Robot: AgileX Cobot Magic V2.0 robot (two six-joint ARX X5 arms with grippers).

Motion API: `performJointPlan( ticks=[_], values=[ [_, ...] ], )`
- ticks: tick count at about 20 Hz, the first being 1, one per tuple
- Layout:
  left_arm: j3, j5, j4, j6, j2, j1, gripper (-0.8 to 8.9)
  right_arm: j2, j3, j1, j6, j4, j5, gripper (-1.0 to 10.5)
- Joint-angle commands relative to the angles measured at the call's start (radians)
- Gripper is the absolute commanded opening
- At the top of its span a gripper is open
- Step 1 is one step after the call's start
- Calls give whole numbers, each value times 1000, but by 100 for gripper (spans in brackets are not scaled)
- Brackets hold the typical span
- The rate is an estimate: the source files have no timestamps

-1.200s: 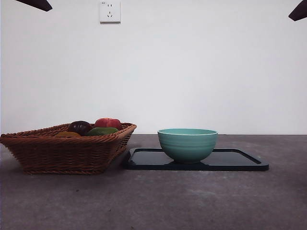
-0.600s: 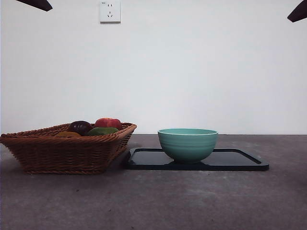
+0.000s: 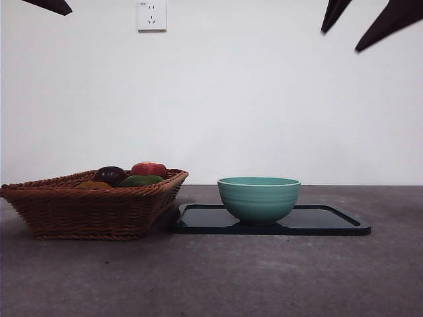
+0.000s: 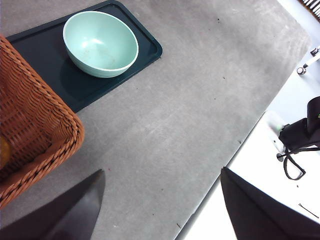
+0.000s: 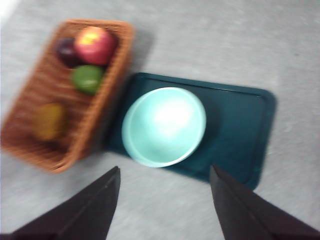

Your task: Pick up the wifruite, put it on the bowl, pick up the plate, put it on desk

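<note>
Basket [image 3: 92,203] of brown wicker is seen on the grey worktop [image 3: 218,277], just beside the dark tray [image 3: 330,221]; whether the two touch cannot be told. Four fruits are held in the basket: the wifruite [image 5: 50,120], brownish-orange, lies alone toward one end, well apart from the other three, while a green fruit [image 5: 87,78], a red fruit [image 5: 94,45] and a dark purple fruit [image 5: 65,51] are clustered at the other end. In the front view only the top of the wifruite [image 3: 93,185] is visible above the basket rim. The bowl [image 3: 258,199], mint-green with a paler rim, stands upright on the tray, toward the basket end, and is seen empty from both wrist views. The right claw [image 3: 360,26] is seen high at the upper right of the front view, its two dark jaws spread apart and nothing between them; its wrist view, somewhat blurred, looks down on bowl, tray and basket. The left claw [image 4: 160,205] is also released and empty, held above bare worktop near a basket corner; only a black tip is seen at the upper left of the front view. A wall socket [image 3: 151,15] is noted behind.
</note>
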Motion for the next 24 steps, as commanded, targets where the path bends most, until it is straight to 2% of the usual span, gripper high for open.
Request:
performJointPlan(
  ticks=[1,11,20,24],
  values=[
    [14,6,8,13,6,-4,371,121,64,-18,-42,-2,2,289],
    [14,6,9,13,6,-4,371,465,116,-13,-62,93,-5,289],
    [14,6,8,12,6,-4,371,636,116,32,-59,185,0,287],
    [14,6,7,12,6,-4,371,657,116,32,-59,227,18,137]
  ],
)
